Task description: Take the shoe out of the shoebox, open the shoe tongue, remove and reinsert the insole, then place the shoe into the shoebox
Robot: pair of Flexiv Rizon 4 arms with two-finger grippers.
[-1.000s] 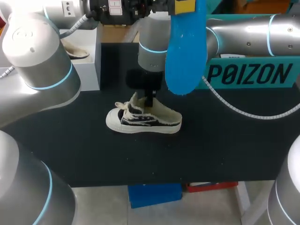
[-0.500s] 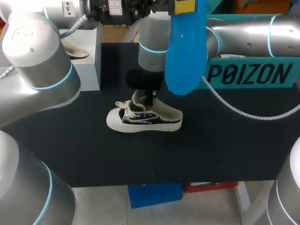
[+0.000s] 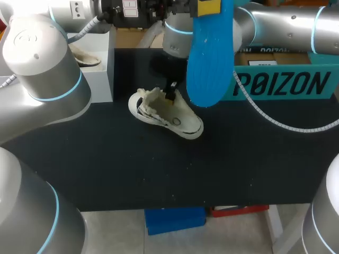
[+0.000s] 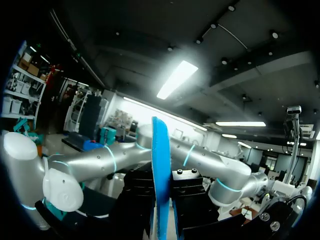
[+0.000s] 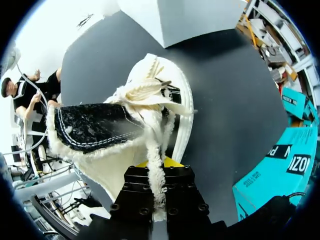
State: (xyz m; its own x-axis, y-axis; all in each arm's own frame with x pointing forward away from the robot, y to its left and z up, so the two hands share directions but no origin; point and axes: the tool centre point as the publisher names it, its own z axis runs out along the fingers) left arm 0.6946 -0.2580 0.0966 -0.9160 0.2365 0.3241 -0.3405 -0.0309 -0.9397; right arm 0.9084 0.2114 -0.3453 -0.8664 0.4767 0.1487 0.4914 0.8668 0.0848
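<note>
A cream and black canvas shoe (image 3: 164,114) hangs tilted over the black table, its opening turned toward the front. My right gripper (image 3: 172,96) is shut on the frayed collar edge at the shoe's side. In the right wrist view the frayed edge runs between the fingers of the right gripper (image 5: 158,167), and the shoe (image 5: 145,115) hangs ahead of them with its laces loose. My left gripper (image 3: 208,6) is held high, shut on a blue insole (image 3: 209,53) that sticks out level. In the left wrist view the insole (image 4: 160,180) stands edge-on between the black fingers (image 4: 137,200).
A teal shoebox (image 3: 280,82) stands at the back right, also seen as the teal box (image 5: 280,165) beside the right gripper. A white box (image 3: 98,69) at the back left holds another shoe (image 3: 85,55). Bare black table (image 3: 159,169) lies in front.
My right gripper has shut on the shoe's collar and raised it. The shoe has tipped from upright to opening-forward and shifted toward the back. The left arm and insole have not moved.
</note>
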